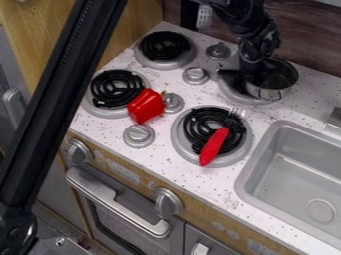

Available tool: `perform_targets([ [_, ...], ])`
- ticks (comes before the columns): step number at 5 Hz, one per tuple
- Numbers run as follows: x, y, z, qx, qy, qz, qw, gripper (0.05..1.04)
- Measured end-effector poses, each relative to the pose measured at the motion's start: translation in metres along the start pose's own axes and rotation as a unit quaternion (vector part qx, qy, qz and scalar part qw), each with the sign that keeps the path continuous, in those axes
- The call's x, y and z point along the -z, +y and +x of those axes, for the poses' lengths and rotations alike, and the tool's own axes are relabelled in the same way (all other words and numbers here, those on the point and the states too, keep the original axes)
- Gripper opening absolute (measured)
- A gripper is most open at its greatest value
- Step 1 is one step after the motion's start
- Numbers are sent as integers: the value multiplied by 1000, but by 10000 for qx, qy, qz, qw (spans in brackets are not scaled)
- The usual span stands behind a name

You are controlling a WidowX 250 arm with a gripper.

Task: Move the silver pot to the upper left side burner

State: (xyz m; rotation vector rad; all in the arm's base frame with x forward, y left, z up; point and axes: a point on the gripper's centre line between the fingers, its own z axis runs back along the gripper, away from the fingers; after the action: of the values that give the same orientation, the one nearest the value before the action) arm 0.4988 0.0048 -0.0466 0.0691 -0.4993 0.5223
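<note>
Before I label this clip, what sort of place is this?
Probably a toy kitchen: a counter with coiled burners, a sink and an oven door set below.

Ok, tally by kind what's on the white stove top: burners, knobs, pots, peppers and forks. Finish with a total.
Burners: 4
Silver knobs: 4
Silver pot: 1
Red pepper: 1
Red-handled fork: 1
Total: 11

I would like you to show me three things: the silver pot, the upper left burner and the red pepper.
Silver pot [269, 93]: camera view, near side of its metal wall.
Upper left burner [164, 46]: camera view, its black coil.
Red pepper [145, 105]: camera view, middle of its body.
</note>
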Motion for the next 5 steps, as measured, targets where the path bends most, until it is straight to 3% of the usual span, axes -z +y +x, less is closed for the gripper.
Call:
perform_targets([
  [1, -1, 1, 1, 39, 9, 66, 10000, 376],
  [2, 1, 7, 3, -153, 164, 156, 9996, 180],
  [3, 1, 15, 8, -465, 244, 155, 9985, 93],
  [4, -7, 49, 39, -994, 399, 431, 9933, 79],
  [5, -2, 103, 58, -1439, 355, 726, 9863, 72],
])
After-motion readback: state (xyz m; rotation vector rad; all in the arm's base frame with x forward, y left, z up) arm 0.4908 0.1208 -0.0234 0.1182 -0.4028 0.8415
